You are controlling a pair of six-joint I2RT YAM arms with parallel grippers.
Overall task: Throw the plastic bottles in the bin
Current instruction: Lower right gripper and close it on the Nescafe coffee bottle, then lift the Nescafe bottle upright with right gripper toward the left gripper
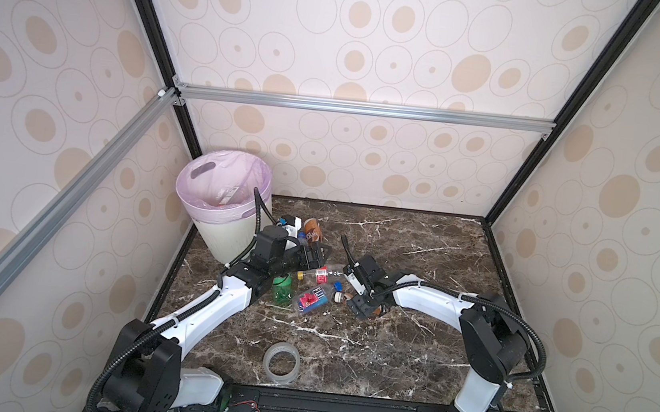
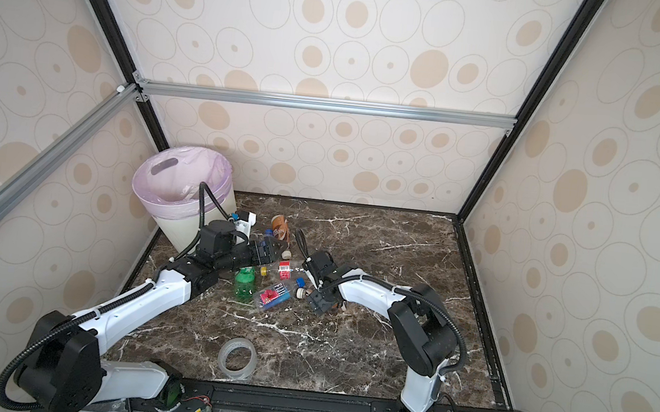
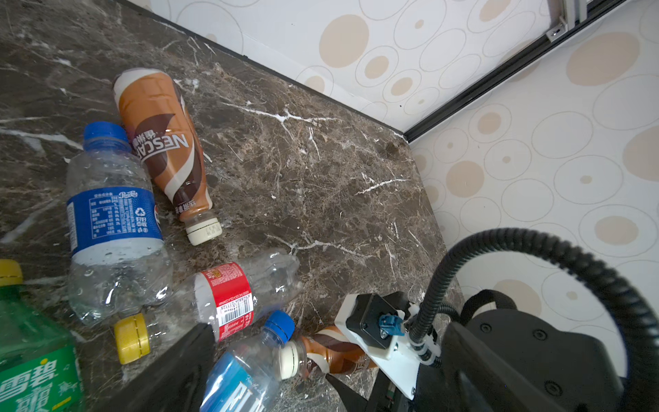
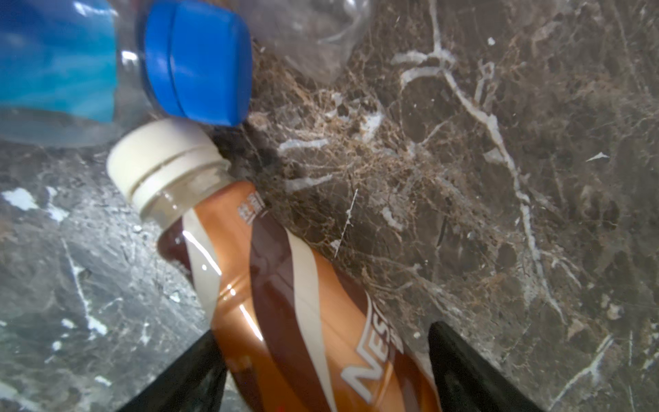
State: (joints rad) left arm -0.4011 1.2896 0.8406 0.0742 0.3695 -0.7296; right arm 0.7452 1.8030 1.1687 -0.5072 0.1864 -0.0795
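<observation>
Though arm [image 1: 427,296] half-hides it, bottle [image 4: 285,285] within tool [image 4: 324,330]

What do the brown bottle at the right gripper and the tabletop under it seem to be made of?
Brown bottle: probably plastic in a glossy printed sleeve, judging by sharp highlights; clear neck, matte cream cap. Tabletop: dark brown marble look with white veins, smooth; real stone or printed laminate, cannot tell.
</observation>
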